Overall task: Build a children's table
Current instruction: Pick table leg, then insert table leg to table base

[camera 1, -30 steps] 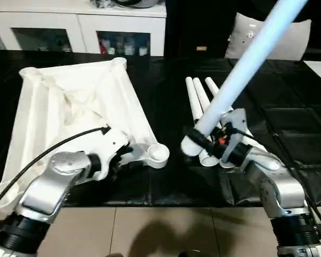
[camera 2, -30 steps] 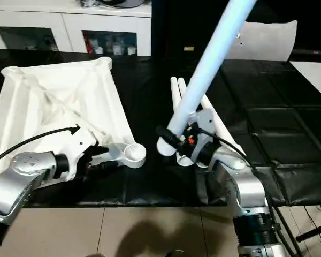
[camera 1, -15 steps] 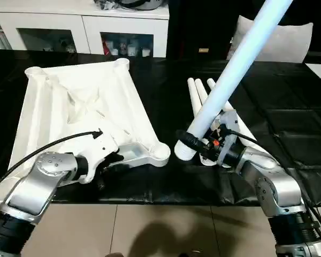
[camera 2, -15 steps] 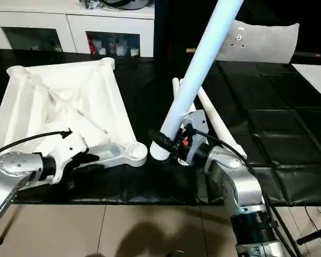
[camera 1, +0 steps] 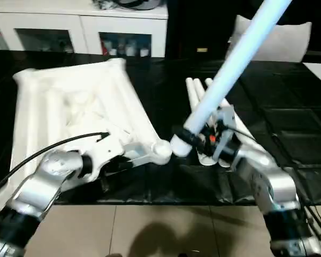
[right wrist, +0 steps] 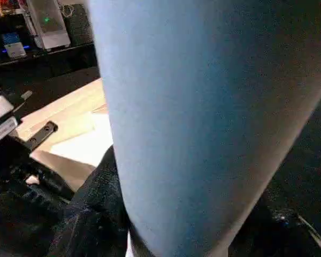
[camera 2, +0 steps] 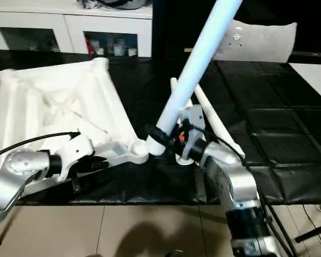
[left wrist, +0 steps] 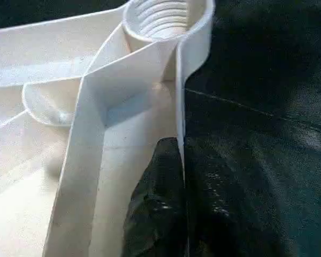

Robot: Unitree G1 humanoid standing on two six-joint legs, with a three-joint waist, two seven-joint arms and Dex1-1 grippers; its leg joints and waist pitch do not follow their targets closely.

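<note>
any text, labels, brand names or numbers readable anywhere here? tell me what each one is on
None can be read.
Items behind the cabinet's glass doors: colourful packaging, too small and blurred to read.
Small tag on the dark wall: too small to read.
Blue label on the shelf in the right wrist view: blurred, unreadable.
Table top and the held leg: plain, no markings visible.

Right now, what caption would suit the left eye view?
Right hand brings a leg to the corner socket of the upturned tabletop.
</note>
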